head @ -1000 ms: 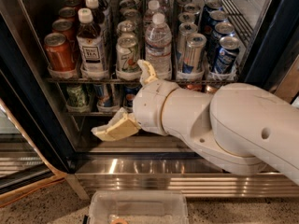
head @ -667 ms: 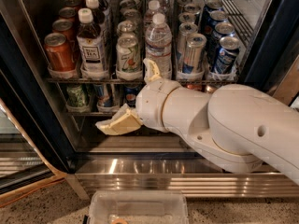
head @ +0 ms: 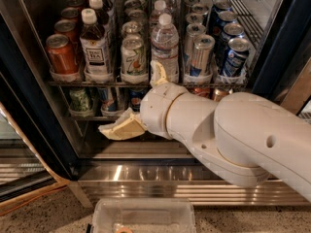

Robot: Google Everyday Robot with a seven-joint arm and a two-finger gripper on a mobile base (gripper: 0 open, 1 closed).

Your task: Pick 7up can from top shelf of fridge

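The 7up can (head: 133, 57), silvery-white with green lettering, stands in the front row of the top shelf (head: 63, 83) of the fridge (head: 34, 106). It sits between a tea bottle (head: 95, 47) and a water bottle (head: 164, 47). My gripper (head: 138, 101) is open and empty, in front of the shelf edge, just below and to the right of the can. One finger (head: 158, 74) points up by the water bottle's base. The other finger (head: 119, 127) reaches down-left over the lower rack.
An orange-red can (head: 60, 55) stands at the shelf's left end. Slim silver-and-blue cans (head: 199, 57) and blue cans (head: 235, 57) stand to the right. More cans sit on the lower rack (head: 80, 101). The steel base (head: 146, 176) and a clear plastic bin (head: 143, 217) lie below.
My gripper has shifted slightly right. Its fingers stay open. The cans and bottles have not moved.
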